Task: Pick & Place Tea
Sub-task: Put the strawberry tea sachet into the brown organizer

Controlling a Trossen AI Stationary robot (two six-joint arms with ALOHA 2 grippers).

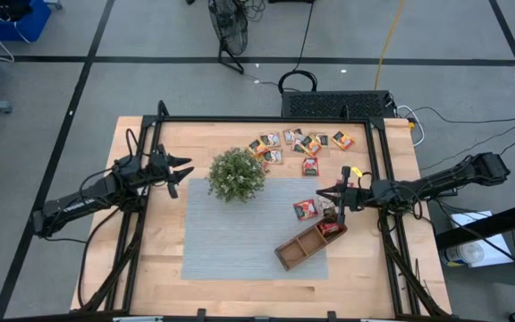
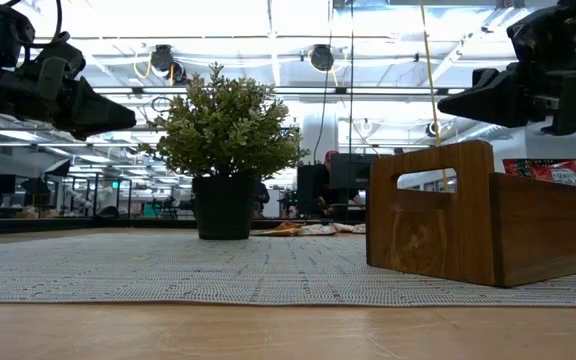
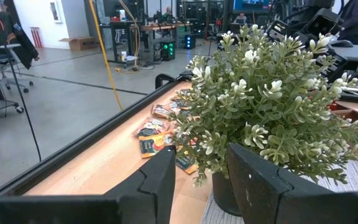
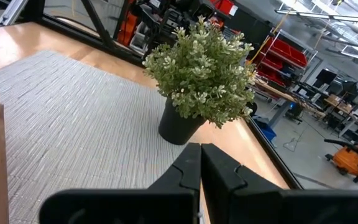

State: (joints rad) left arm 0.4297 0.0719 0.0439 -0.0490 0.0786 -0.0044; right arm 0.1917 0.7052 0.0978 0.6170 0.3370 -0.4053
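Note:
Several small tea sachets (image 1: 300, 143), mostly red and orange, lie scattered on the wood at the table's far side, also in the left wrist view (image 3: 159, 134). One red sachet (image 1: 306, 209) lies flat on the grey mat. More red sachets (image 1: 331, 226) sit in the end compartment of the brown wooden tray (image 1: 304, 246). My right gripper (image 1: 322, 192) hangs shut above the mat, just past that tray end, holding nothing. My left gripper (image 1: 182, 170) waits open at the table's left, pointing level at the plant (image 1: 236, 174).
The potted plant (image 2: 226, 150) stands on the far left corner of the grey mat (image 1: 240, 233). The tray (image 2: 438, 215) lies slanted on the mat's near right corner. A black frame (image 1: 266, 119) runs round the table. Bare mat lies between plant and tray.

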